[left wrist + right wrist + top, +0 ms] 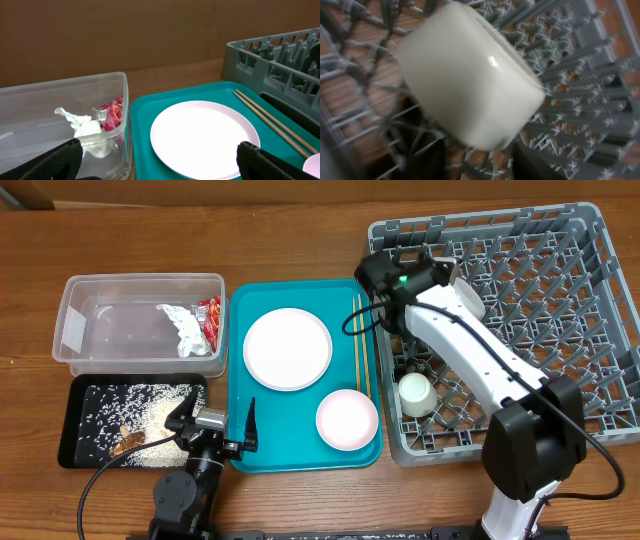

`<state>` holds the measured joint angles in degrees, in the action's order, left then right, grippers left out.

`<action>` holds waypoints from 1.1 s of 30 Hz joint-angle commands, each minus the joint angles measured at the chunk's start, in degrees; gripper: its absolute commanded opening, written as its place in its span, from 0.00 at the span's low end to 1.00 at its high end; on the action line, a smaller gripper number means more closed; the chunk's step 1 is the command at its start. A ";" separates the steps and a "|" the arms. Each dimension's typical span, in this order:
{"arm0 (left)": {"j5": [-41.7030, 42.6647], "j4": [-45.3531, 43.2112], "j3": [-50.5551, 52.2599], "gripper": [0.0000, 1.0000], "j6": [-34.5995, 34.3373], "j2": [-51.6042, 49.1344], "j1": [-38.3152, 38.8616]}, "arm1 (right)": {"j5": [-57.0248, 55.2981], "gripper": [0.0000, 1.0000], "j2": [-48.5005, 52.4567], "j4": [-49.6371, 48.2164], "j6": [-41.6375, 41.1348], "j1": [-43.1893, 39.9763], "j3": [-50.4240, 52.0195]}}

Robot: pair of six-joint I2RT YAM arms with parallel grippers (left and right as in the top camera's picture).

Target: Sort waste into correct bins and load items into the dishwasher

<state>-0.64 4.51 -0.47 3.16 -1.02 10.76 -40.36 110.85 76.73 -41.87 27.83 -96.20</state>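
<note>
Left hand spread wide; right hand over grey plastic lattice rack, by whitish round bowl, grip state unclear.

1. A brown wood-grain table fills the overhead view; its grain runs left to right; the light on it is soft and even.
2. In the left wrist view, a plain flat brown back panel rises behind the tabletop's far edge; matte; dimmer than the table.
</note>
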 commanded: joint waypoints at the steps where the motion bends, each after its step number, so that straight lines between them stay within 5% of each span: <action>1: 0.68 -0.04 0.15 1.00 -0.55 0.22 0.13 | 10.32 0.74 -4.20 1.18 -0.13 -0.09 -4.59; 9: 0.68 -0.04 0.15 1.00 -0.55 0.22 0.13 | 31.50 0.60 -5.60 3.43 4.22 0.04 -5.18; 15: 0.68 -0.04 0.15 1.00 -0.55 0.22 0.13 | 43.12 0.54 -5.35 0.59 22.69 4.46 0.44; 21: 0.66 -0.04 0.15 1.00 -0.55 0.22 0.13 | 42.51 0.54 -5.33 -6.19 33.81 12.15 10.91; 28: 0.68 -0.04 0.15 1.00 -0.55 0.22 0.13 | 26.91 0.54 -5.33 -20.96 34.67 14.36 21.29; 33: 0.68 -0.04 0.15 1.00 -0.55 0.22 0.13 | 32.65 0.52 -5.33 -24.30 39.04 13.77 21.86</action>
<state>-0.64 4.49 -0.47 3.16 -1.02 10.76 -9.15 106.34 53.49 -7.07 41.93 -74.83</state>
